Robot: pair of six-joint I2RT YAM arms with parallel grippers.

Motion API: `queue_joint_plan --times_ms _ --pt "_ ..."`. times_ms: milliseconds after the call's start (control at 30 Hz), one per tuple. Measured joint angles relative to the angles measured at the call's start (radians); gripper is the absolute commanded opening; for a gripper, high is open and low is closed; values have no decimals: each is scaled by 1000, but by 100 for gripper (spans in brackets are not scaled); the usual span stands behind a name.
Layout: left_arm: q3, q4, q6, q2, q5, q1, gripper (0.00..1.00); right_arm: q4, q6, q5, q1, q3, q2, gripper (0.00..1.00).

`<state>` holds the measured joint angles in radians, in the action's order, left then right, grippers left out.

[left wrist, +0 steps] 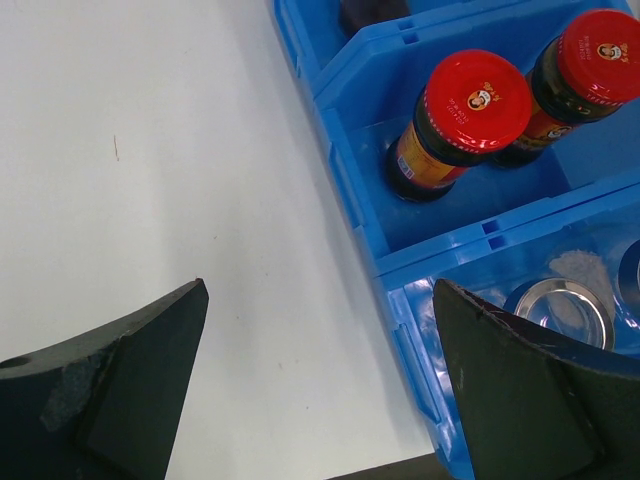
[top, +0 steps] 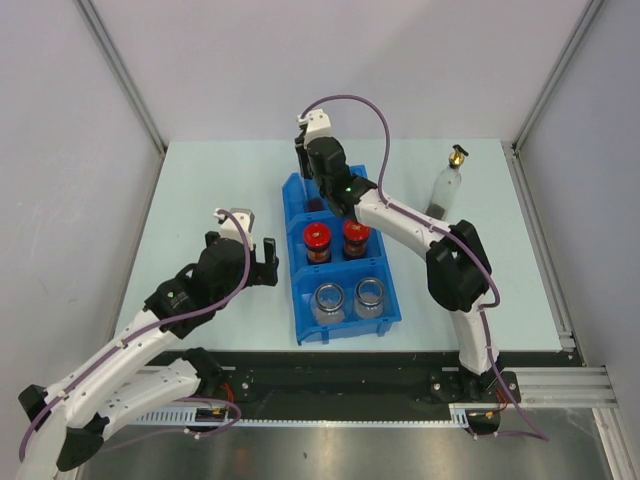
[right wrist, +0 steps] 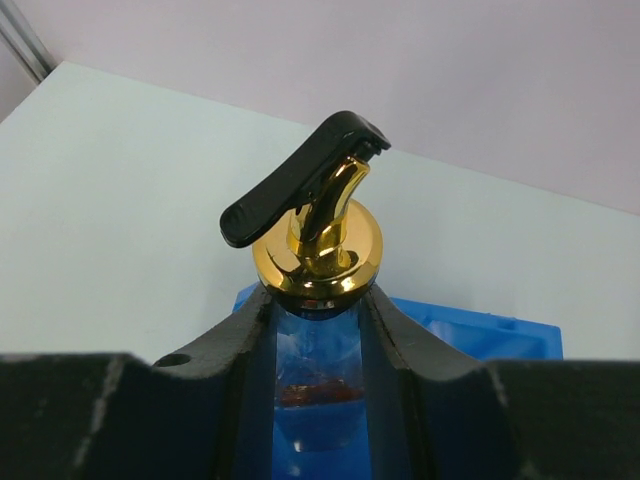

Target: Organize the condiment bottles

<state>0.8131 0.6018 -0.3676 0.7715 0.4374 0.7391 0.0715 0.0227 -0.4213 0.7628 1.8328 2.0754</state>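
Observation:
My right gripper (top: 318,172) is shut on the neck of a tall clear bottle (right wrist: 316,340) with a gold pour spout (right wrist: 318,245), held upright over the far compartment of the blue bin (top: 296,300). I cannot tell whether it touches the bin floor. The second tall bottle (top: 446,186) stands on the table at the back right. Two red-lidded brown jars (top: 317,241) (top: 355,238) stand in the middle compartment. Two silver-lidded clear jars (top: 329,300) (top: 370,296) stand in the near one. My left gripper (top: 241,247) is open and empty, just left of the bin.
In the left wrist view, the open gripper (left wrist: 320,290) hangs over bare table beside the bin's left wall (left wrist: 340,170), with a red-lidded jar (left wrist: 455,125) in sight. The enclosure's walls and metal posts ring the table.

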Motion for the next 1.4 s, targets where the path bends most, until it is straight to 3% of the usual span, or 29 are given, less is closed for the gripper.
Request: queue_joint_plan --times_ms 300,467,733,833,867,967,1167,1400 --pt "0 -1 0 0 0 0 100 27 37 0 -5 -1 12 0" --pt "-2 -1 0 1 0 0 100 54 51 0 -5 -16 13 11" --pt "-2 -1 0 1 0 0 100 97 43 -16 0 -45 27 11" --pt "-2 -1 0 1 0 0 100 98 43 -19 0 -45 27 23" --pt "-2 -1 0 1 0 0 100 98 43 -19 1 -45 27 38" --pt "-2 -1 0 2 1 0 100 98 42 -19 3 -45 27 64" --pt "-2 -1 0 6 1 0 100 137 28 -26 10 -46 27 96" --pt "-2 -1 0 6 1 0 100 161 19 -28 17 -53 27 99"
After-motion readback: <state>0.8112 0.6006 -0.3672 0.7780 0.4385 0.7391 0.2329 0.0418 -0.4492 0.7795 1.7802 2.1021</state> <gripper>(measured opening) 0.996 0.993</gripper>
